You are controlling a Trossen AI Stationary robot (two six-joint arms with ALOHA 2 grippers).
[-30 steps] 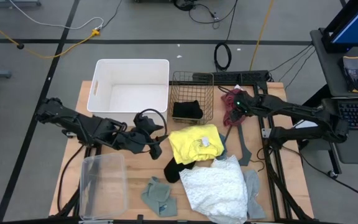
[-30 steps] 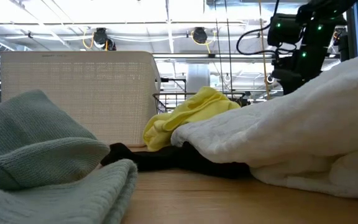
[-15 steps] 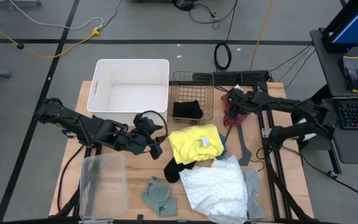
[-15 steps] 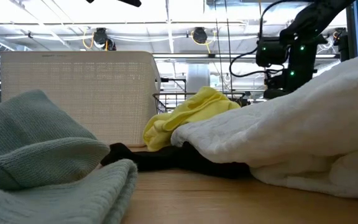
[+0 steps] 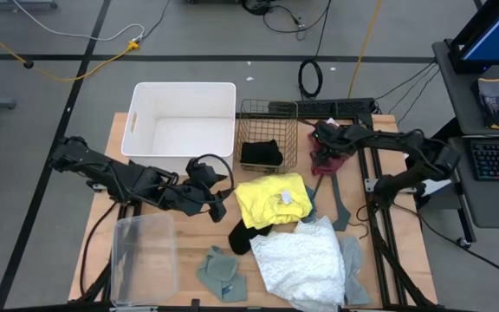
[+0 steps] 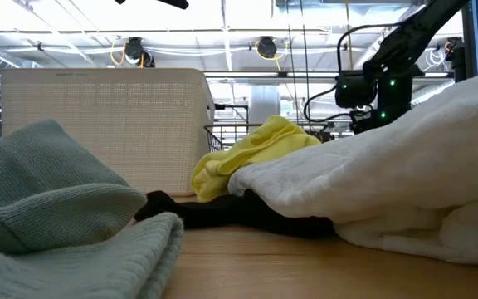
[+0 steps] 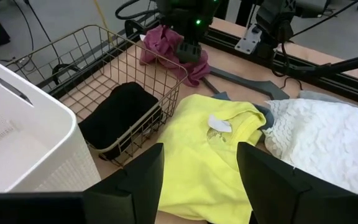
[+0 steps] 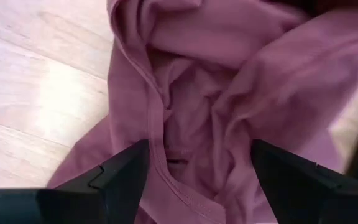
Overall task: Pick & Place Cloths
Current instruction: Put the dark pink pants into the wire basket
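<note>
Bare wood is lying open along the left edge of the table (image 5: 102, 217), between the white bin (image 5: 183, 117) at the far left corner and the clear tub (image 5: 143, 256) at the near left corner, though the left arm is stretching across it. The wire basket (image 5: 268, 130) is blocking the middle of the far edge. The yellow cloth (image 5: 262, 201), black cloth (image 5: 248, 236) and white lacy cloth (image 5: 300, 260) are crowding the centre and near right. The maroon cloth (image 5: 323, 156) is filling the far right corner, under the right gripper (image 5: 326, 141).
</note>
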